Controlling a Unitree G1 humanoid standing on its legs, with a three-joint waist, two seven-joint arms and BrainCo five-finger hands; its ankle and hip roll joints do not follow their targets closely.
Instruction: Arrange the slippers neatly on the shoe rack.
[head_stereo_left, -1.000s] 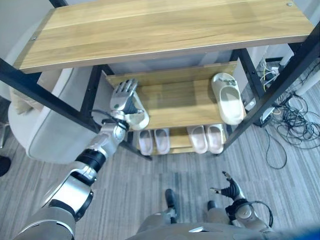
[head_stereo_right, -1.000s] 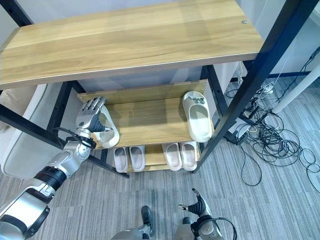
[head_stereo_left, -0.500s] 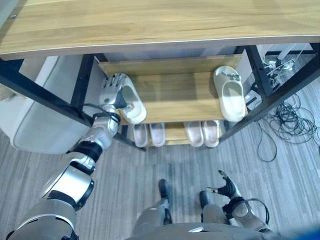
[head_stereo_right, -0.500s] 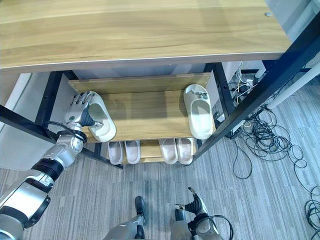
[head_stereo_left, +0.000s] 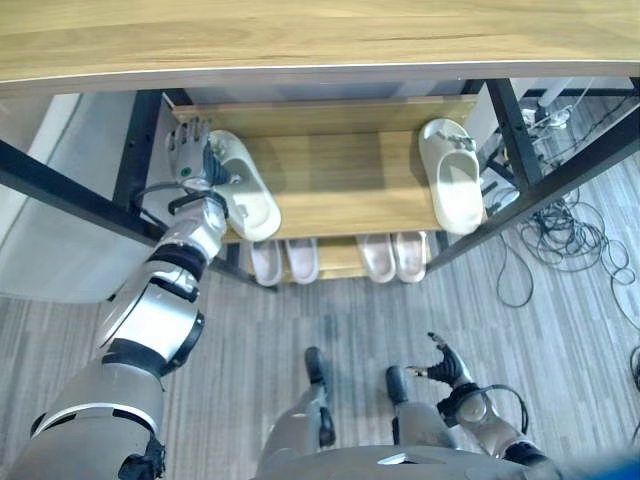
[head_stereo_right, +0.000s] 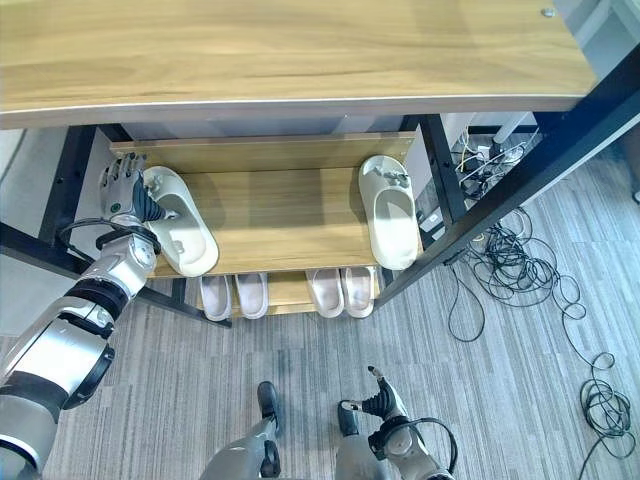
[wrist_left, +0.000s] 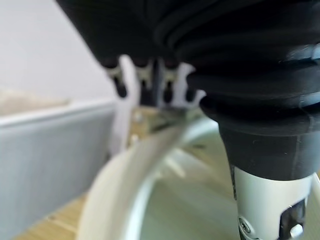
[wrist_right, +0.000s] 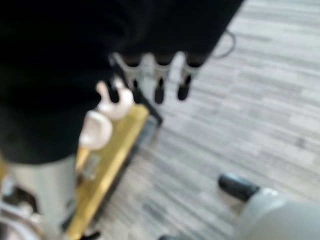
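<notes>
Since the earlier frame, the left hand (head_stereo_left: 190, 160) has moved the cream slipper (head_stereo_left: 243, 187) deeper onto the middle shelf (head_stereo_left: 340, 180), fingers open at its side. It overhangs the front edge; left like this, it may tip off. Right hand (head_stereo_left: 447, 368) hangs relaxed.

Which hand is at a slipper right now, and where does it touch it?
The left hand touches the cream slipper at its side; the right hand holds nothing.

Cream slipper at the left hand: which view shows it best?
The right eye view: the cream slipper lies whole on the middle shelf beside the left hand. The left eye view shows much the same; the left wrist view catches just its blurred rim.
</notes>
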